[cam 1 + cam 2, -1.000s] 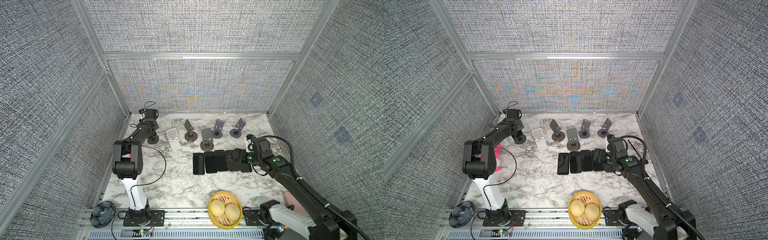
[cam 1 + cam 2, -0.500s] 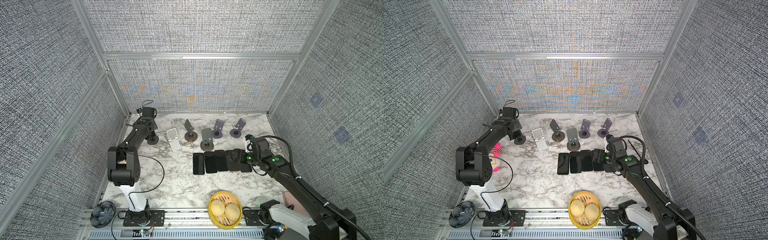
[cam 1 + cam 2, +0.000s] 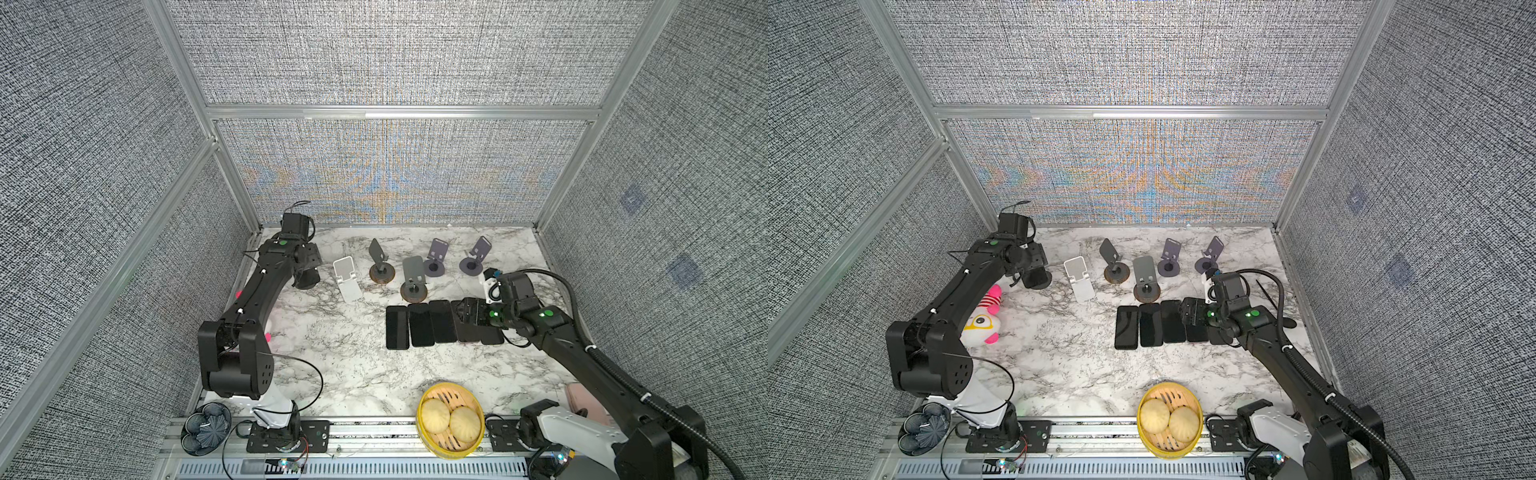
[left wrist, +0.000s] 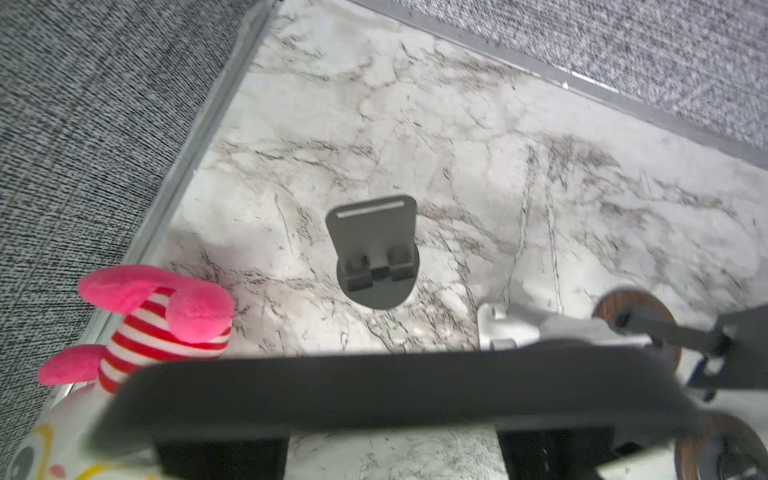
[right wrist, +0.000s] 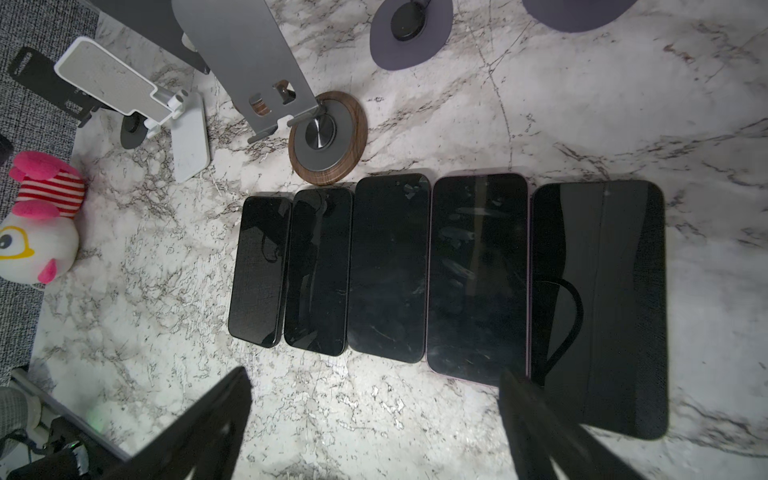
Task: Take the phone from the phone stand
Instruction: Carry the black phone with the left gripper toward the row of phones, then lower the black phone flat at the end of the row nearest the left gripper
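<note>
A dark phone lies crosswise in my left gripper, which is shut on it. It hangs just above the small dark grey phone stand, whose cradle is bare. In both top views that gripper sits over the stand at the back left, and the phone cannot be told apart from the jaws there. My right gripper stands open and holds nothing. It hovers over a row of several black phones lying flat on the marble.
A white stand, two wood-based stands and two purple stands line the back. A pink-and-white plush toy lies by the left wall. A bamboo steamer with buns stands at the front edge.
The left arm's elbow has swung toward the front left, and its wrist has drawn up and back a little over the stand. The right arm has not moved.
</note>
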`<state>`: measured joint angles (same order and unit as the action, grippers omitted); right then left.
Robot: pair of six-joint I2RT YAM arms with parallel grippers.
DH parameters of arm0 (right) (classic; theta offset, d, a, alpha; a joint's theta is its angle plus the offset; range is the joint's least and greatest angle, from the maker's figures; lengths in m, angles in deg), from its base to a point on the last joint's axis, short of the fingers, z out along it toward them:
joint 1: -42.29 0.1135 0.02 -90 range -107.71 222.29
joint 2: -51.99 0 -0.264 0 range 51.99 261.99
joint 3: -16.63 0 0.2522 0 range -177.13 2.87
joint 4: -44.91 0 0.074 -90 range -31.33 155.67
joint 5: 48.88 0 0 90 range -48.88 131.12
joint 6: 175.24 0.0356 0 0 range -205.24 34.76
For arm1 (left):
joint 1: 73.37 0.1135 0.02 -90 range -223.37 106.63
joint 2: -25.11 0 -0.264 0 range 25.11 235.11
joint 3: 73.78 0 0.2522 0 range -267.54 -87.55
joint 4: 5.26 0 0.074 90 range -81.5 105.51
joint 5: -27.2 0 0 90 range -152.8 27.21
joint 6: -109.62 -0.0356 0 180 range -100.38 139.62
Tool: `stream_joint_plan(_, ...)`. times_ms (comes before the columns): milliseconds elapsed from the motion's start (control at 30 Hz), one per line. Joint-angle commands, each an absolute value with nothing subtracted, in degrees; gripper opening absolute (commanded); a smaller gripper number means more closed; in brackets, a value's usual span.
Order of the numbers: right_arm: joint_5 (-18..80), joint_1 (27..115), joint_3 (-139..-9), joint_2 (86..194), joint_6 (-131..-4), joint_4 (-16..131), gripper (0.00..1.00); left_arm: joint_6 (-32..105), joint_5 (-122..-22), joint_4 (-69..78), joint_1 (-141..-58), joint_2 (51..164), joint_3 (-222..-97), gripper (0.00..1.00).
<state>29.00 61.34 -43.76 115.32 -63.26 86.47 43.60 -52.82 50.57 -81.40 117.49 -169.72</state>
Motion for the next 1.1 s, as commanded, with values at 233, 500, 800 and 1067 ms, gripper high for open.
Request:
stream_joint_plan(233,26.86,61.46,-44.15,116.46,-66.71,84.74,0.93,42.28,-53.38,69.15,-87.79,108.20,-167.77,0.20)
stream_joint_plan(500,27.00,61.61,-44.22,117.52,-67.97,85.36,0.92,42.80,-53.02,83.82,-96.27,107.52,-169.30,0.04)
stream_joint_plan(800,26.98,61.94,-41.91,116.72,-66.70,83.24,0.92,47.94,-67.52,74.31,-104.47,110.52,-163.04,0.00)
stream_joint_plan(1067,28.17,62.18,-41.49,114.86,-66.88,84.78,0.92,51.03,-68.95,64.24,-107.24,119.37,-162.32,0.00)
